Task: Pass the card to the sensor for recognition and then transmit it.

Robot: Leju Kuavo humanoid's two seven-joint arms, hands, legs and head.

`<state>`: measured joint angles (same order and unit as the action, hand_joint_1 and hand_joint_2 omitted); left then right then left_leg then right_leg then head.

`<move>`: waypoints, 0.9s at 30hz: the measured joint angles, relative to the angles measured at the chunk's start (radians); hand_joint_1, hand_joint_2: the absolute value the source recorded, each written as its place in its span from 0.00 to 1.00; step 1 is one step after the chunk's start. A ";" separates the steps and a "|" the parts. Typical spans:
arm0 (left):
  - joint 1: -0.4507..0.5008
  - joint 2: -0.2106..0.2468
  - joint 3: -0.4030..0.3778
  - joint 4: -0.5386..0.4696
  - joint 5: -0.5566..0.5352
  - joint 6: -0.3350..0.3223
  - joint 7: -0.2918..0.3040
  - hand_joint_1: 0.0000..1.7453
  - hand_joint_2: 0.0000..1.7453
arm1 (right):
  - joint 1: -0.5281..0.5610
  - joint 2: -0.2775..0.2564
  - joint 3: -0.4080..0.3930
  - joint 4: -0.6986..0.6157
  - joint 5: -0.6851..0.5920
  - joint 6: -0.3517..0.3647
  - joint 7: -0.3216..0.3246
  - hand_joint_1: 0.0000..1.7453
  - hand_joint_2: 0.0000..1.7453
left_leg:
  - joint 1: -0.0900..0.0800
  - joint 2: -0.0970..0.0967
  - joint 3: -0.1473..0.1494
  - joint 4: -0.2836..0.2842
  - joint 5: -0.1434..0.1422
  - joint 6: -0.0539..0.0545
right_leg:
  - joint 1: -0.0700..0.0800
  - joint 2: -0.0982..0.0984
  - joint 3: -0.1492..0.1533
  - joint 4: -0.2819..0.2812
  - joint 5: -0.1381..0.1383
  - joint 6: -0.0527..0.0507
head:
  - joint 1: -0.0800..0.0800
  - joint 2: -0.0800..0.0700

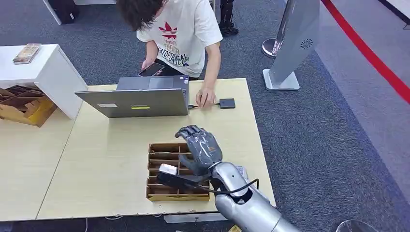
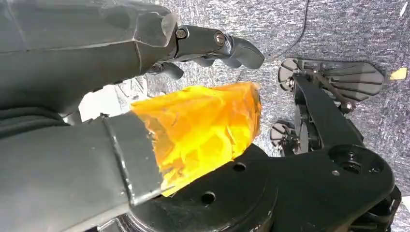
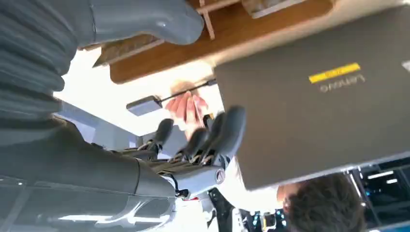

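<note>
My right hand (image 1: 200, 147) hovers over the near-right wooden divided tray (image 1: 176, 197), fingers loosely curved and apart, with nothing that I can make out in them. In the right wrist view that hand (image 3: 193, 145) points toward the small black sensor box (image 3: 144, 105). The sensor (image 1: 227, 103) lies at the table's far right, cabled to the grey laptop (image 1: 140, 101). A person's hand (image 1: 205, 96) rests right beside it. My left hand (image 2: 96, 53), thumb wrapped in orange tape, hangs over grey carpet and holds nothing.
A person in a white T-shirt (image 1: 181, 29) leans over the far table edge holding a phone (image 1: 151, 70). A white cabinet (image 1: 43, 72) and cardboard box (image 1: 24, 108) stand at left. A grey floor stand (image 1: 290, 48) is beyond the right table edge.
</note>
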<state>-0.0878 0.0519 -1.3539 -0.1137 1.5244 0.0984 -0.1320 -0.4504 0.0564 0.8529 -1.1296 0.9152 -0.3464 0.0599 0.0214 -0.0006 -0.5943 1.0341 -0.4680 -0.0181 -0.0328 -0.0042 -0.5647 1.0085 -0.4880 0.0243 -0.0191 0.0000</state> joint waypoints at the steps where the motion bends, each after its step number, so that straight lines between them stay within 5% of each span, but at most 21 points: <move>1: 0.000 0.000 0.000 0.000 0.000 0.000 -0.001 0.00 0.00 | 0.004 -0.003 -0.009 -0.017 0.003 0.000 0.002 0.27 1.00 | 0.000 0.000 0.000 0.000 0.000 0.000 | 0.000 0.000 0.000 0.000 0.000 0.000 | 0.000 0.000; 12: 0.004 0.000 0.004 0.001 0.000 -0.007 -0.008 0.00 0.00 | 0.060 -0.043 -0.063 -0.180 -0.032 0.023 -0.003 0.23 1.00 | 0.000 0.000 0.000 0.000 0.000 0.000 | 0.000 0.000 0.000 0.000 0.000 0.000 | 0.000 0.000; 18: 0.007 0.000 0.008 0.004 0.000 -0.009 -0.010 0.00 0.00 | 0.098 -0.075 -0.069 -0.275 -0.057 0.052 -0.023 0.30 1.00 | 0.000 0.000 0.000 0.000 0.000 0.000 | 0.000 0.000 0.000 0.000 0.000 0.000 | 0.000 0.000; 27: 0.009 0.000 0.012 0.006 0.000 -0.009 -0.010 0.00 0.00 | 0.123 -0.086 -0.055 -0.295 -0.078 0.090 -0.043 0.29 1.00 | 0.000 0.000 0.000 0.000 0.000 0.000 | 0.000 0.000 0.000 0.000 0.000 0.000 | 0.000 0.000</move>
<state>-0.0792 0.0515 -1.3420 -0.1076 1.5244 0.0893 -0.1419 -0.3270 -0.0298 0.7981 -1.4244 0.8370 -0.2563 0.0168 0.0214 -0.0005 -0.5943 1.0341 -0.4682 -0.0182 -0.0328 -0.0040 -0.5648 1.0085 -0.4880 0.0243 -0.0191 0.0000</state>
